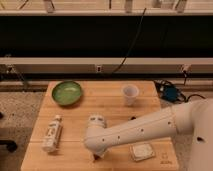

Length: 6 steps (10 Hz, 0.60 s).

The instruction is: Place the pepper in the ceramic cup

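The white ceramic cup (130,93) stands upright at the back right of the wooden table (110,112). My white arm reaches in from the right, and the gripper (96,153) points down at the table's front edge, left of centre and well in front of the cup. A small dark red bit, probably the pepper (95,157), shows just under the gripper; the wrist hides most of it.
A wide green bowl (67,92) sits at the back left. A white bottle (52,134) lies on its side at the front left. A flat white rectangular thing (142,151) lies at the front right. A blue object (171,94) and cables lie off the table's right edge.
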Each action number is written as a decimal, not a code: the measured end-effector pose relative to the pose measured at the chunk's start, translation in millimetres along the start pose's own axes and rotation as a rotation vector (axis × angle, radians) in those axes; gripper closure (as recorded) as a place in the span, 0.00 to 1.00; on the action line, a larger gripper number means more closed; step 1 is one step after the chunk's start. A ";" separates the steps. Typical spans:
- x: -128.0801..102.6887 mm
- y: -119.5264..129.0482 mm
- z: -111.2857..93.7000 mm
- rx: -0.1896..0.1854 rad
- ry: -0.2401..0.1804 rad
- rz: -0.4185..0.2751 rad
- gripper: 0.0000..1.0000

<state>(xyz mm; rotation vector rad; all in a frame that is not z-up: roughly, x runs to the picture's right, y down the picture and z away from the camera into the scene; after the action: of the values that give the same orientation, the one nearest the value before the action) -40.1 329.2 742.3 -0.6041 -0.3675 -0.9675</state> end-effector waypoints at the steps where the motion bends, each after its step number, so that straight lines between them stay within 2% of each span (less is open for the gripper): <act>1: -1.0 -0.2 -1.4 0.001 -0.001 -0.005 0.95; 2: -1.1 0.0 -2.9 0.001 -0.002 -0.005 1.00; 6: 12.1 -5.6 -20.5 0.017 -0.021 0.023 1.00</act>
<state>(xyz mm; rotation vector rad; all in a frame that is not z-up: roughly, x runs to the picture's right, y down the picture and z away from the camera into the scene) -38.0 306.1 734.7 -0.6023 -0.3860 -0.9354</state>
